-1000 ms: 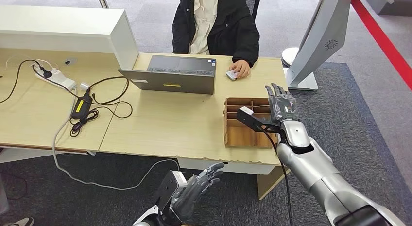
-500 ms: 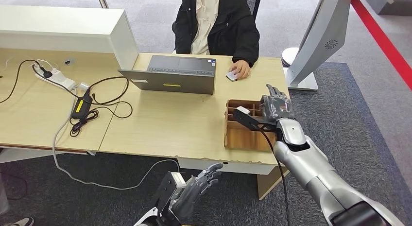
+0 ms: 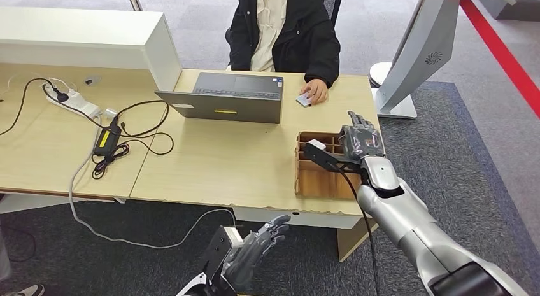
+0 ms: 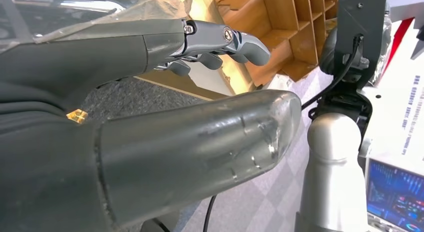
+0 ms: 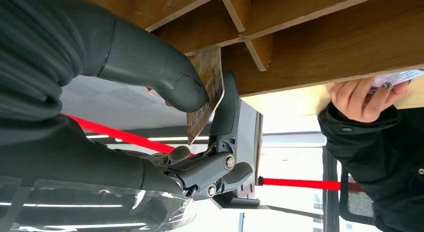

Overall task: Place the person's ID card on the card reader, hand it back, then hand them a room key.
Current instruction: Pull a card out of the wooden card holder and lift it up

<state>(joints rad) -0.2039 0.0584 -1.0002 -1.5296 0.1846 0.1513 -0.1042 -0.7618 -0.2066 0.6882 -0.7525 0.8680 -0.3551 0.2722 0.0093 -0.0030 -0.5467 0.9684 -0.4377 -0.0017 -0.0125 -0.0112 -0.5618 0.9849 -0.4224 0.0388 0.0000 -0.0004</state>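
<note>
Laptop (image 3: 224, 98) & cables (image 3: 114, 140) on desk (image 3: 210, 162); person's hand (image 3: 314, 90) nr wooden tray (image 3: 318, 178).

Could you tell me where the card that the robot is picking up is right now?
The card is pinched in the right hand, at the wooden tray on the desk's right end.

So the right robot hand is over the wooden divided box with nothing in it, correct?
Not quite. The right robot hand is at the wooden divided box, but it pinches a card between thumb and finger, as the right wrist view shows.
</note>
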